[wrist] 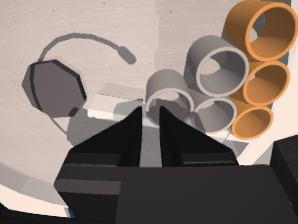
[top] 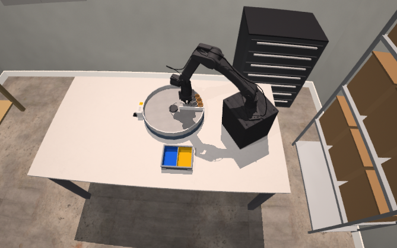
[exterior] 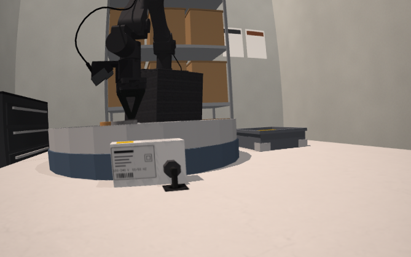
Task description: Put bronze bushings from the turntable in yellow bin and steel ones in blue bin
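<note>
My gripper [top: 186, 102] [exterior: 131, 118] [wrist: 150, 113] points down over the turntable [top: 159, 121] [exterior: 75, 140]. Its fingers stand a narrow gap apart with nothing visible held between them. In the wrist view the tips overlap the left part of a small steel bushing [wrist: 166, 81]; whether they touch it I cannot tell. A larger steel bushing [wrist: 207, 46] and another small steel one [wrist: 216, 116] stand to its right. Three bronze bushings [wrist: 241, 22] [top: 199, 99] [exterior: 105, 123] stand along the right edge. The blue bin [top: 170, 156] and yellow bin [top: 184, 156] show no bushings.
A white divider [top: 191, 108] crosses part of the turntable beside the bushings. A dark eight-sided disc [wrist: 57, 90] [top: 173, 108] is near the turntable's middle. A white control box [top: 139, 108] [exterior: 147, 178] stands at its left rim. The arm's black base [top: 243, 129] stands to the right.
</note>
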You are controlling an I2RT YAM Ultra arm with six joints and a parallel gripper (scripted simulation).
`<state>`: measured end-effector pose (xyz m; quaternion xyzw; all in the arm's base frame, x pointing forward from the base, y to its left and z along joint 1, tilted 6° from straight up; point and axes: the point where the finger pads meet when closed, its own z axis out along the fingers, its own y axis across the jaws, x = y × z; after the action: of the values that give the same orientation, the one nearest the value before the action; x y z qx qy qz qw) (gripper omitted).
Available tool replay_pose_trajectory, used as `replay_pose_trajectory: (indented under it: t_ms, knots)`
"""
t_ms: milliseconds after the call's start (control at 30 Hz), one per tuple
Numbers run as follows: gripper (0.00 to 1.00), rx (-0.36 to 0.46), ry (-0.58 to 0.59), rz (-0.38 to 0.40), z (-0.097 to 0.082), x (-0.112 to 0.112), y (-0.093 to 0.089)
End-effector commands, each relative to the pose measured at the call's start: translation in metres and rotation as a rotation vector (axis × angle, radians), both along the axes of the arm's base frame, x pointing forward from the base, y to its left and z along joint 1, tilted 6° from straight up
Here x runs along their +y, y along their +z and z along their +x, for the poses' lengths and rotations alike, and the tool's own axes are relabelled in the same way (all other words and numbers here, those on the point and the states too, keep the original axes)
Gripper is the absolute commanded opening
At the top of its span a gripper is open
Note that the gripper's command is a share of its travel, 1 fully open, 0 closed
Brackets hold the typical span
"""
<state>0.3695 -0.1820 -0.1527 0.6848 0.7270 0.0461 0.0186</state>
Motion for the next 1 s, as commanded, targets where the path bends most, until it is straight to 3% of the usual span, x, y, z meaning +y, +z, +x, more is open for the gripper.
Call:
replay_pose_trajectory:
  t_ms: [0,967]
  knots:
    - [0.14,-0.012,-0.011,-0.018,0.0019,-0.0111,0.0066]
    - [0.14,-0.002,-0.007,-0.013,-0.0028,-0.0066,0.0052]
